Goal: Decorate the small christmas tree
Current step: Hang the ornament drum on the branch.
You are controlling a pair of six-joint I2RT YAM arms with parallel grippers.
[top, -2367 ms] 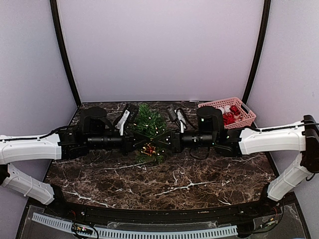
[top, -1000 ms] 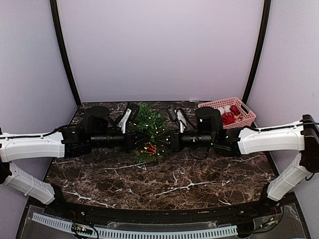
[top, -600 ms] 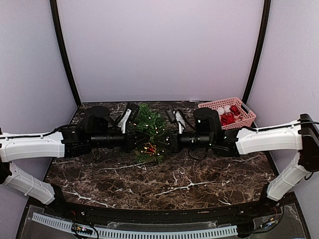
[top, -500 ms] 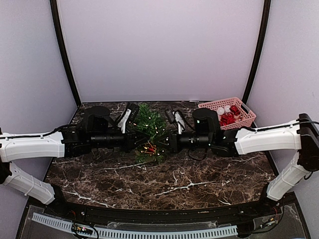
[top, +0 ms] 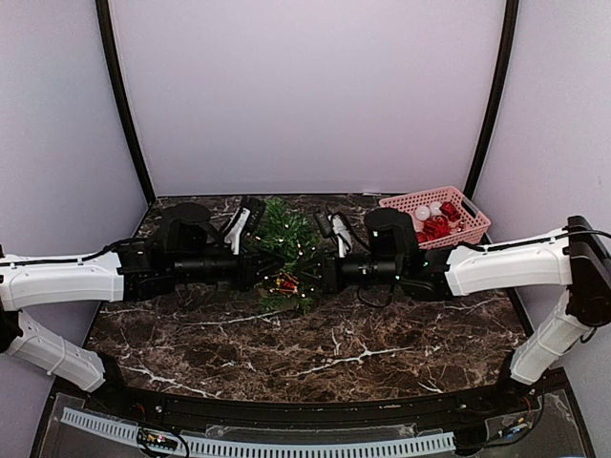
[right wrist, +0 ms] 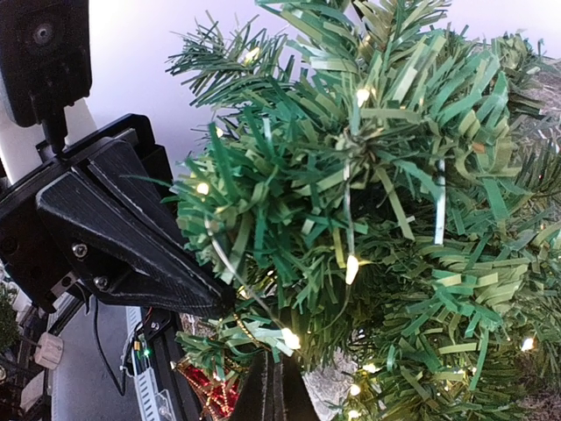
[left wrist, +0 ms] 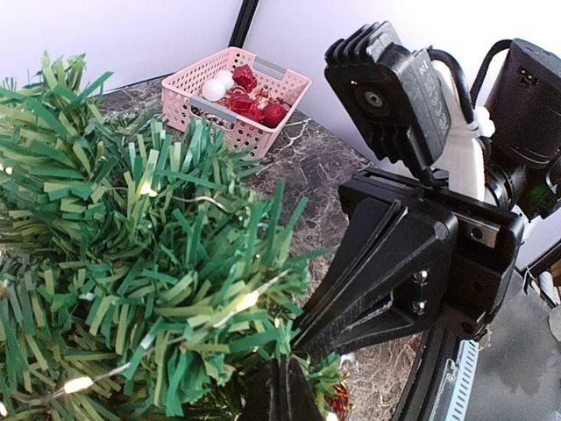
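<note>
Far right of my view: pink basket, standing on the dark, white-veined marble table by its far right corner. Inside lie red ornaments and white balls. Pale lilac walls rise behind.

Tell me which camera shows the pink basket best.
The left wrist view: the basket is close and nearly whole, its red and white ornaments clear. The top view shows it smaller, far right, behind the right arm. The right wrist view shows only tree, no basket.

White arm shells; black cables; left pincer matte black, screw-studded
</note>
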